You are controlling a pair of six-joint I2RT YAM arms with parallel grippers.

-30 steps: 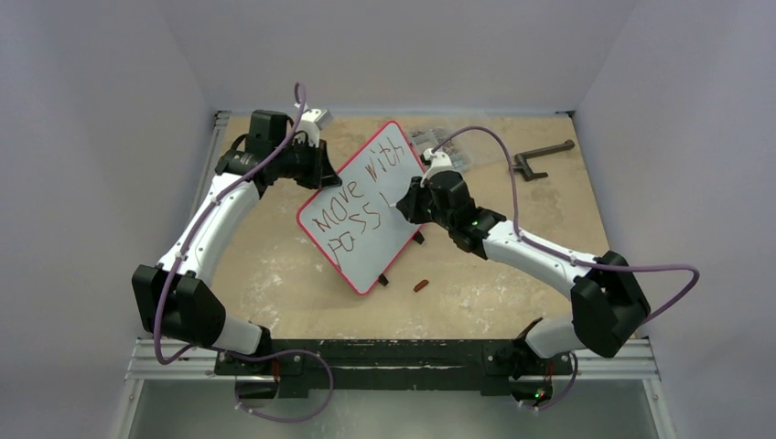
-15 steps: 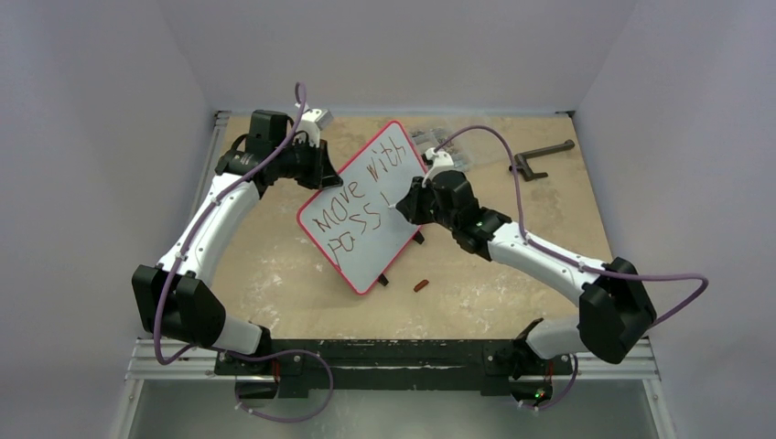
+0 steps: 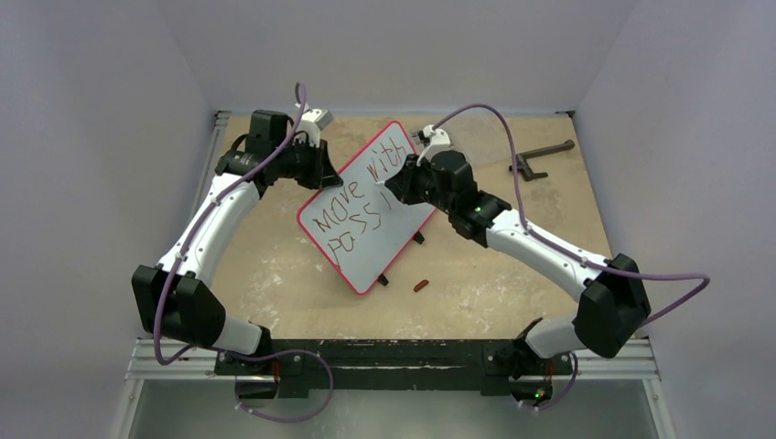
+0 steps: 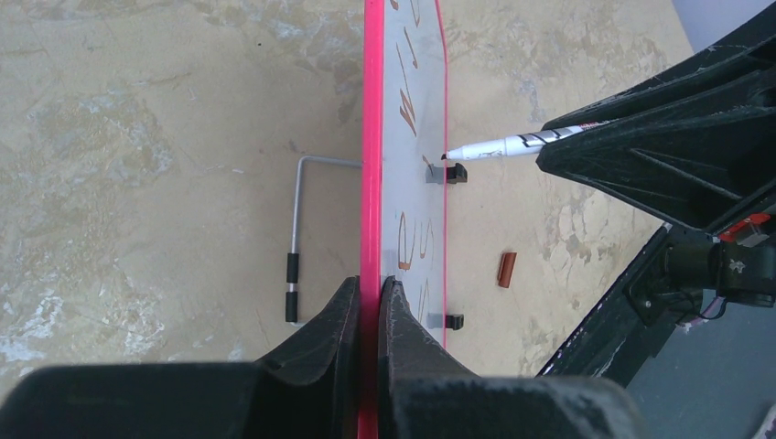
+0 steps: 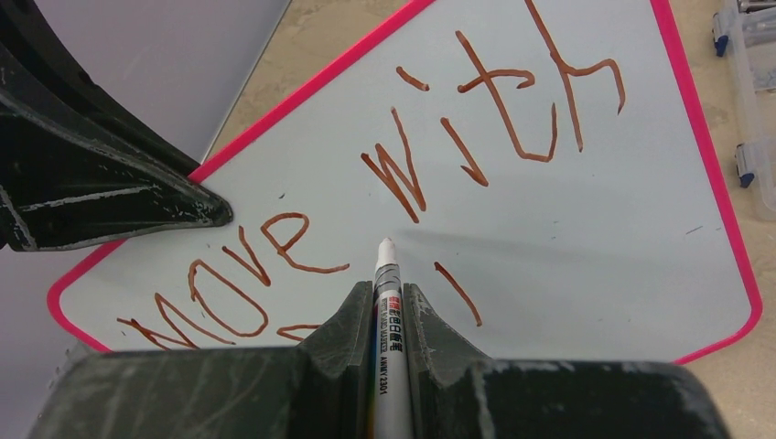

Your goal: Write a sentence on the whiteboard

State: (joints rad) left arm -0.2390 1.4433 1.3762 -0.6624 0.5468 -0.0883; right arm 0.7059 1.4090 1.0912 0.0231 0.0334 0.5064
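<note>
Tan scuffed tabletop (image 3: 484, 262) under everything. Your right gripper (image 5: 388, 294) is clamped on a white marker pen (image 5: 386, 265), tip at the reddish-brown handwritten sentence (image 5: 494, 99). Your left gripper (image 4: 370, 288) pinches the edge of the red-rimmed white whiteboard (image 3: 389, 238), mid-table between the 2 arms.

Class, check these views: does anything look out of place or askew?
A small brown cap lies loose on the table near the whiteboard. The whiteboard sits skewed to the table edges, its sentence slanting.
</note>
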